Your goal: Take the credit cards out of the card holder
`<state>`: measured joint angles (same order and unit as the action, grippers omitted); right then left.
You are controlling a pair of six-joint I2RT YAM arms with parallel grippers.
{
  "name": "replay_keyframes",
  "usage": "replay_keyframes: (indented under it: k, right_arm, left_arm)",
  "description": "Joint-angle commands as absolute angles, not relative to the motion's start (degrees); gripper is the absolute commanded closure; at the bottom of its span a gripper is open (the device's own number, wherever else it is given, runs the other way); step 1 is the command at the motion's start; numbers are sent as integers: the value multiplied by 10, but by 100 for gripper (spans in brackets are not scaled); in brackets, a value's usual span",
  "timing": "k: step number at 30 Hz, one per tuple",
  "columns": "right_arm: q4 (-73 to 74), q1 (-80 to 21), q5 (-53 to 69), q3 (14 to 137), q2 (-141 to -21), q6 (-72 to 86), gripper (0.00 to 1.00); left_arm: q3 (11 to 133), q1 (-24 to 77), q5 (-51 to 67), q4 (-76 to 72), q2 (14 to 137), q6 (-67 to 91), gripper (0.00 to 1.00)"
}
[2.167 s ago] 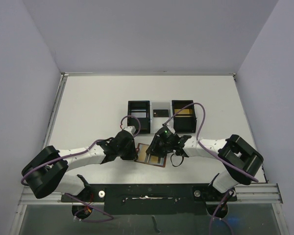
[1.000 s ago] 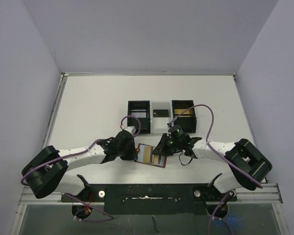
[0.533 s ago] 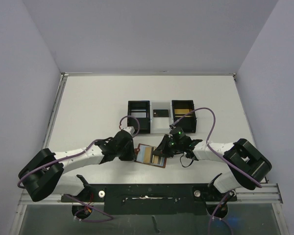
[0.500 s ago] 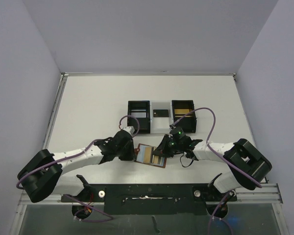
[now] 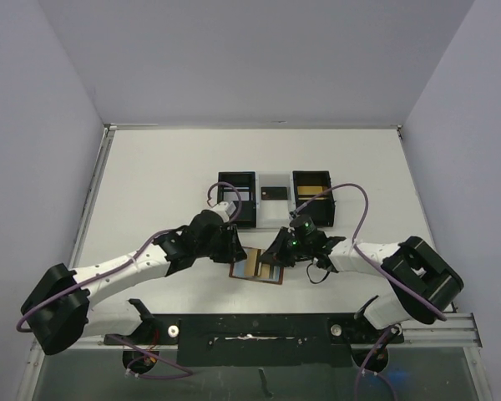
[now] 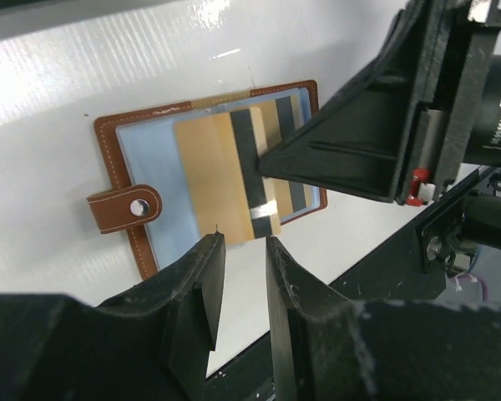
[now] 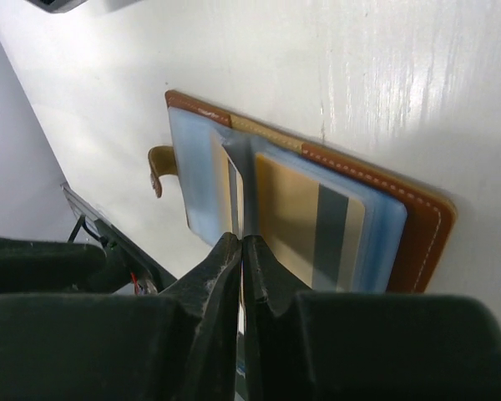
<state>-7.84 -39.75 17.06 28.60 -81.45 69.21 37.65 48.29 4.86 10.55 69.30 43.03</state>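
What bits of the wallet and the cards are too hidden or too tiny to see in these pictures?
- Left wrist view: the right gripper covers one end of the card holder, so its credit cards can't be counted.
- Right wrist view: its shut fingers hide whether the pocket leaf they pinch holds a card.
- Top view: the cards are too small to count or read.
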Motion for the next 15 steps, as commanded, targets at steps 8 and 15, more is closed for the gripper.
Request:
replay_keyframes:
  k: [8, 15]
  right_arm:
    - [-85, -404, 155, 323, -852, 684, 96]
    - [-73, -393, 182, 317, -837, 660, 96]
  left_arm:
    - [399, 488, 139, 40, 759, 415, 75]
    - [415, 493, 99, 51, 828, 412, 83]
